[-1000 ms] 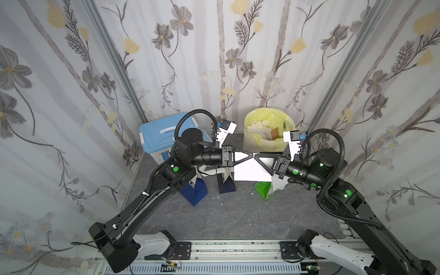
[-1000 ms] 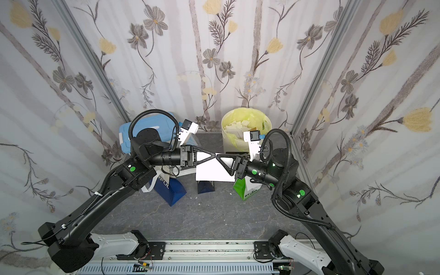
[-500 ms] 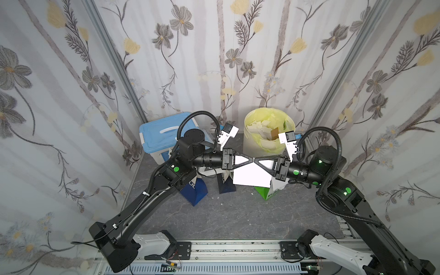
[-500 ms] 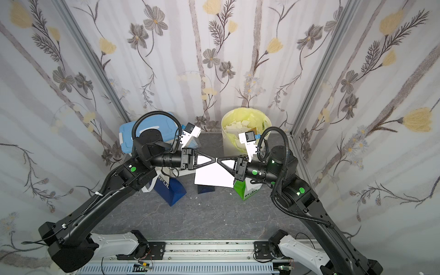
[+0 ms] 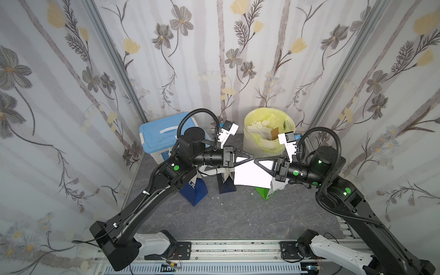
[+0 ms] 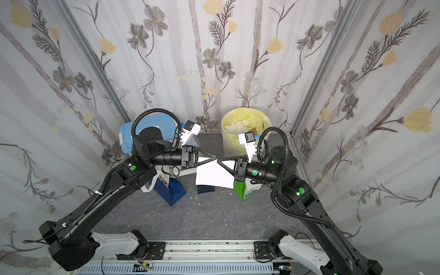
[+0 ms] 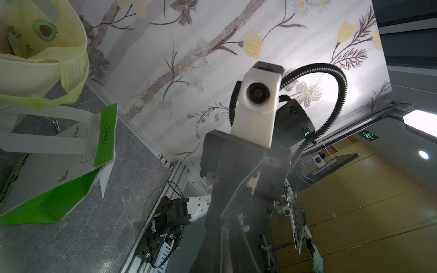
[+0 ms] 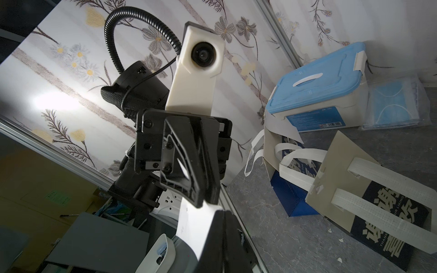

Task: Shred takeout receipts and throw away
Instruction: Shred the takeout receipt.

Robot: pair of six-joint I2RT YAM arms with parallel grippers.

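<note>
Now, your left tool [image 5: 250,157] and right tool [image 5: 257,162] are both clamped shut on the same takeout receipt [image 5: 250,177]. Their tips almost touch, and each pinches the sheet's upper edge. The receipt hangs below and between the two tools, in the air above the tabletop [image 5: 226,214], with the green bag [image 5: 266,194] under the right tool's side of it. Holding the grips this close together makes sense: pulling the tools apart should start a tear right between them rather than just tugging the paper taut. The lined bin [image 5: 248,142] sits just beyond both tools with white scraps inside, so torn pieces have a short trip. I judge this the start of a tear; watch that the thin sheet doesn't slip from one tool.
</note>
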